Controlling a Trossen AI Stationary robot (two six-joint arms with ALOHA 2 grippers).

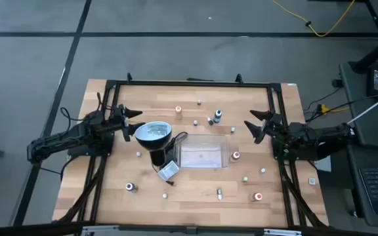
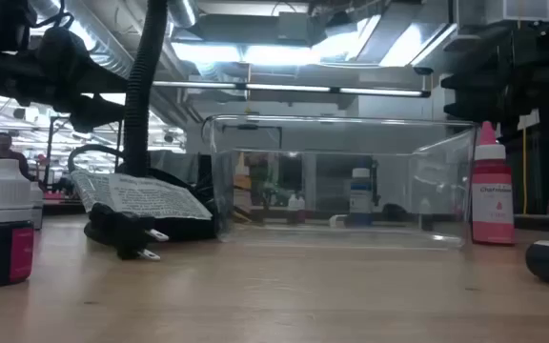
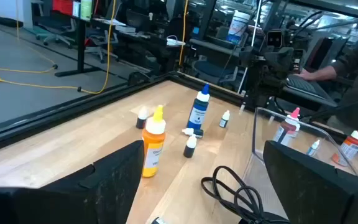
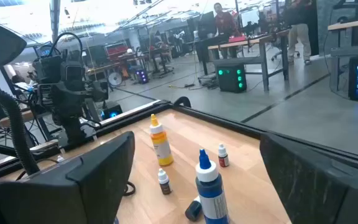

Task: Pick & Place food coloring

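Small food coloring bottles stand scattered on the wooden table: an orange one and a blue one near the far edge, red ones at the right, and a dark one near the front left. A clear plastic tray stands in the middle. My left gripper hovers open at the table's left. At the right, my right gripper also hovers open. Neither has anything between its fingers.
A black lamp with a round silvery head stands left of the tray, its cord and a paper tag lying in front of it. A black frame runs around the table. People stand in the room beyond.
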